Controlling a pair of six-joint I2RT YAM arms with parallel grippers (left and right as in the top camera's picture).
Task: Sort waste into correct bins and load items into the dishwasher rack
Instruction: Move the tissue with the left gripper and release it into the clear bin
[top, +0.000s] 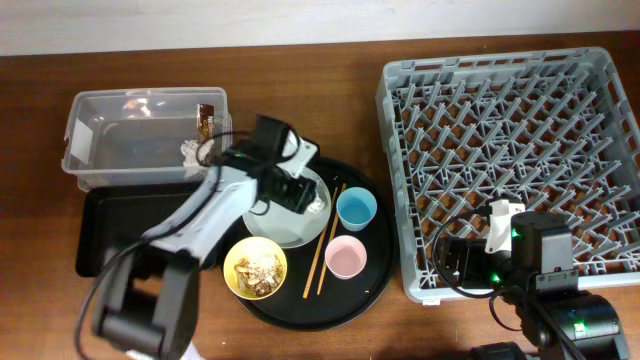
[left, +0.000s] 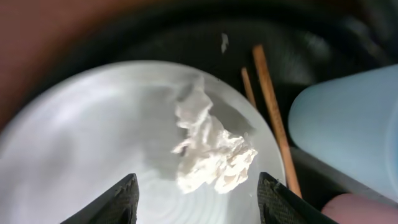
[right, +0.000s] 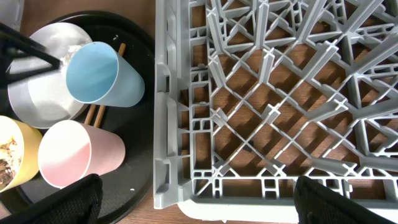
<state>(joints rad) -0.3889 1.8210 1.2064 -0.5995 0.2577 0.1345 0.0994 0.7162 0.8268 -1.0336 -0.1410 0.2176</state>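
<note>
**A little waste sorted, no dishes loaded yet**

The big grey dishwasher rack (top: 510, 150) sits at the right side of the tabletop. Nothing is in it yet.

The round black tray (top: 375, 245) sits in the middle, near the front edge. All the dishes are on it: the plate (left: 81, 143), the yellow bowl (top: 232, 270), the blue cup (top: 356, 208), the pink cup (top: 346, 257) and the chopsticks (top: 325, 245).

The clear tub (top: 120, 150) is at the far left corner. It holds a brown wrapper (top: 206, 120) and a bit of tissue (top: 190, 150), so I think some waste is already sorted. The flat black tray (top: 110, 225) lies just in front of the tub, and I see nothing in it.

One crumpled tissue (left: 211, 152) lies on the plate. The left pincer (left: 199, 202) hangs right over it, about half open and holding nothing. I think picking up this tissue is the job right now.

The crumbly food (top: 258, 265) is in the yellow bowl. It has to go in a bin too.

The right pincer (right: 205, 205) is wide open over the front left corner of the rack, holding nothing.

After the waste, every dish has to go in the rack. Most of the work is left.
</note>
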